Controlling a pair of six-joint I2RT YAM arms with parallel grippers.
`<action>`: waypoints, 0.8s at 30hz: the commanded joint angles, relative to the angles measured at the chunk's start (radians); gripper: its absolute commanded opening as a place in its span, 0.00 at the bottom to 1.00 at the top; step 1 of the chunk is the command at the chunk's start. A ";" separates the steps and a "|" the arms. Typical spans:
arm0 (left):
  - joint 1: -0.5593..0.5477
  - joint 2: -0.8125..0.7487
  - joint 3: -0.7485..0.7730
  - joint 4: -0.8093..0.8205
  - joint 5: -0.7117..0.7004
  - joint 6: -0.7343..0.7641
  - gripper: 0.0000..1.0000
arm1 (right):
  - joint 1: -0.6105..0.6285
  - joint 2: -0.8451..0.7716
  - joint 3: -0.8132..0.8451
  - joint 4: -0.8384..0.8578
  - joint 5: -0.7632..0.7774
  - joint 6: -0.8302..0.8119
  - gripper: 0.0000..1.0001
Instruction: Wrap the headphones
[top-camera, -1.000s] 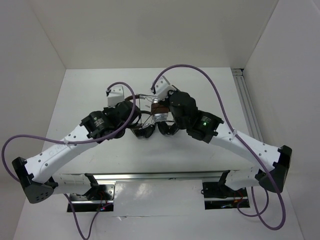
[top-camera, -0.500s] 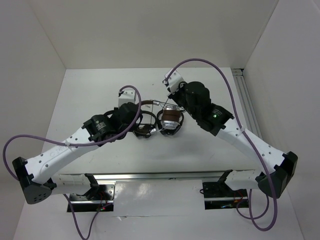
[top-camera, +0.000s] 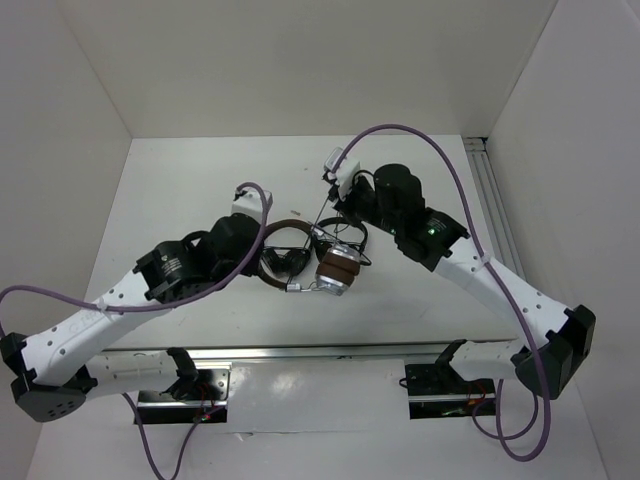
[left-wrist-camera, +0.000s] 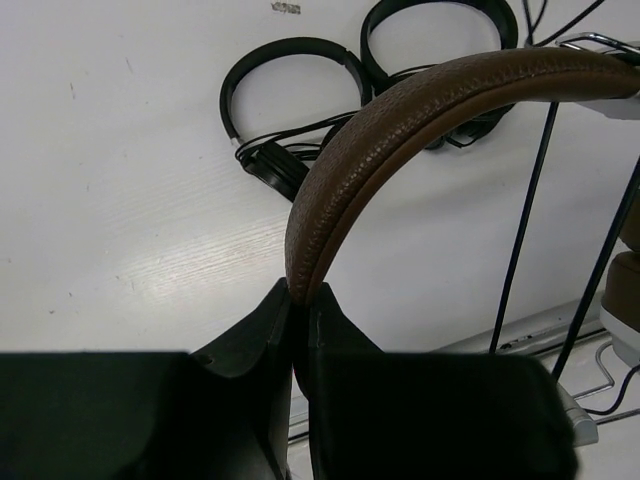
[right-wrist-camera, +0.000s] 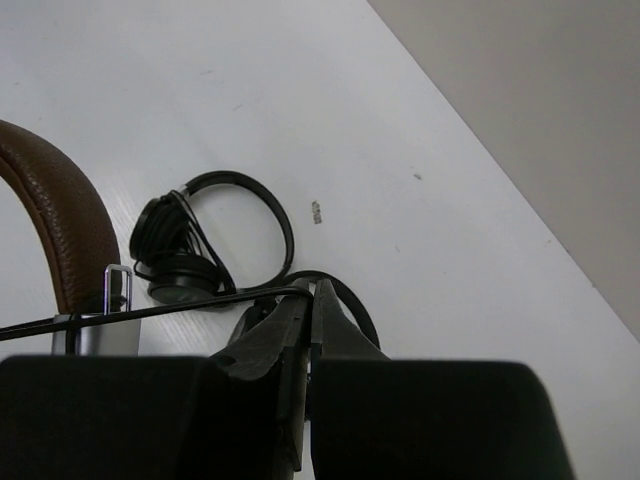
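Note:
The headphones have a brown headband (left-wrist-camera: 400, 110) and a silver ear cup with a brown pad (top-camera: 338, 270). They hang above the table between the arms. My left gripper (left-wrist-camera: 300, 295) is shut on the headband's middle; in the top view it (top-camera: 268, 236) sits left of the headphones. My right gripper (right-wrist-camera: 312, 292) is shut on the thin dark cable (right-wrist-camera: 150, 312), which runs taut to the left. In the top view this gripper (top-camera: 332, 203) is behind the ear cup. The cable (left-wrist-camera: 525, 210) also crosses the left wrist view as two straight strands. The second ear cup is pressed against the first, pad to pad.
Two small all-black headphones (left-wrist-camera: 290, 75) (left-wrist-camera: 430, 20) lie on the white table beneath the grippers; one also shows in the right wrist view (right-wrist-camera: 200, 240). White walls enclose the table (top-camera: 180, 190) on three sides. A metal rail (top-camera: 320, 352) runs along the near edge.
The left gripper has pulled back toward the near side with the headband. The silver ear cup has swung lower and nearer. The right gripper stayed behind it, keeping the cable taut.

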 joint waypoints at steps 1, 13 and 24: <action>-0.020 -0.076 -0.018 -0.141 0.115 0.106 0.00 | -0.071 0.010 0.019 0.174 0.022 0.029 0.02; -0.020 -0.158 0.099 -0.155 0.160 0.126 0.00 | -0.094 0.069 0.003 0.183 -0.314 0.115 0.13; -0.020 -0.126 0.174 -0.282 0.049 0.046 0.00 | -0.094 0.184 -0.067 0.387 -0.672 0.280 0.22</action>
